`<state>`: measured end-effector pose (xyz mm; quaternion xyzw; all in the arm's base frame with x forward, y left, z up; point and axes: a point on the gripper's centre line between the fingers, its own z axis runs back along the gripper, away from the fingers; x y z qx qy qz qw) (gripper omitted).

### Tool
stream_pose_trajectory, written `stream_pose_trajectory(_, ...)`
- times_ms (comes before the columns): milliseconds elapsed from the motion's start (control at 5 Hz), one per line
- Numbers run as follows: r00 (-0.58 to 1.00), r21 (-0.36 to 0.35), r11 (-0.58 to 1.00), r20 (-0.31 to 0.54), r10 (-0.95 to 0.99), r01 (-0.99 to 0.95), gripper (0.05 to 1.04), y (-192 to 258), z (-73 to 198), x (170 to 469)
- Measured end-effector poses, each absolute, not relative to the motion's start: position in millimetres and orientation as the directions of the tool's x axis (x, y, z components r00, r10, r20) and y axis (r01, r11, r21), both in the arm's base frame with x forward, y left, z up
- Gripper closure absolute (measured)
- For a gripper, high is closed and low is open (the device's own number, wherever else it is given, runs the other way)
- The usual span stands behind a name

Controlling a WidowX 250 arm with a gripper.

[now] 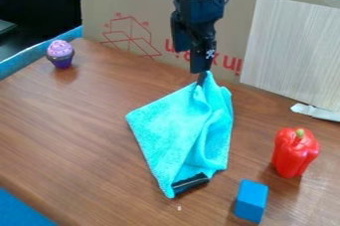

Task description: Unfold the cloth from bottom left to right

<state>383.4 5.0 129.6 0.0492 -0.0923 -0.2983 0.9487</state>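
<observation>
Claw at top-ctr of view, pointing down, fingers closed w/ a pinch of the cloth betw. them; one dark fingertip visible at L side of the pinch. Cloth (turquoise) held by its upper corner, peaked up at the claw — remainder slopes down and spreads below it in view, toward camera, onto the brown wood table. Flat-looking panel of cloth reaches down-L of claw; R part hangs in creases and folds, approx. directly below claw. Cloth narrows to a low tip well below claw, slightly L. Black item w/ a pale line along it at cloth's bottom edge, touching cloth; ID unclear. Blue block below and R of claw, just beside cloth's lower end, not touching. Red bell pepper, green stem, farther R of claw and below, upright, apart from cloth. Toy cupcake, pink top/purple base, well L of claw and slightly higher in view, near table's far-L edge. Behind claw: cardboard sheet w/ red printing; pale wood-grain panel to its R. Crumpled white strip at foot of panel, R of and lower than claw.
</observation>
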Motion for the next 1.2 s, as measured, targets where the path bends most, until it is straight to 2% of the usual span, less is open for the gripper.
stream_pose_trajectory(200,0.813,0.121,0.82,0.115,-0.571,0.559,0.083,4.3,115.3,383.1)
stream_pose_trajectory(600,0.867,0.037,0.87,0.064,-0.494,0.492,0.083,9.7,69.7,405.5)
stream_pose_trajectory(800,0.905,0.023,0.91,0.092,-0.414,0.414,0.083,11.9,59.6,413.7)
stream_pose_trajectory(1000,0.92,-0.04,0.929,0.162,-0.356,0.367,0.083,6.8,59.3,420.7)
stream_pose_trajectory(1200,0.921,-0.069,0.931,0.186,-0.341,0.359,0.112,4.4,60.8,422.6)
